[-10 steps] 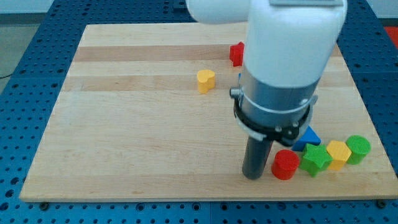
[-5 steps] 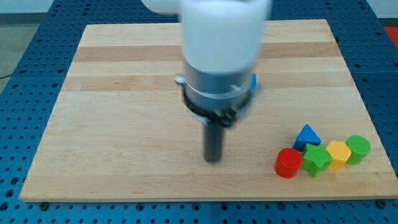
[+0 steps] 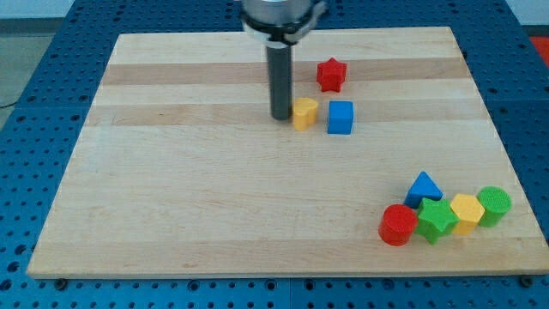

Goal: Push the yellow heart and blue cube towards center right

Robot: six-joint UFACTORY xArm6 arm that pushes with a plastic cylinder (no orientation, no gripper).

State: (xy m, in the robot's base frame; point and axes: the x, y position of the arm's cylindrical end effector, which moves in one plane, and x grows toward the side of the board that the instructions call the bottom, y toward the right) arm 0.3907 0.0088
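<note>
The yellow heart (image 3: 304,113) lies on the wooden board (image 3: 171,189) a little above its middle. The blue cube (image 3: 340,118) stands just to the heart's right, a small gap between them. My tip (image 3: 281,117) rests at the heart's left side, touching it or nearly so. The dark rod rises straight up from there to the view's top.
A red star (image 3: 330,75) lies above the blue cube. At the lower right a cluster sits close together: a red cylinder (image 3: 397,226), a blue triangle (image 3: 423,188), a green star (image 3: 436,220), a yellow block (image 3: 467,213) and a green cylinder (image 3: 493,205).
My tip moved from the lower right, beside the red cylinder, up and left to the heart's left side. The heart has shifted slightly to the right, closer to the blue cube.
</note>
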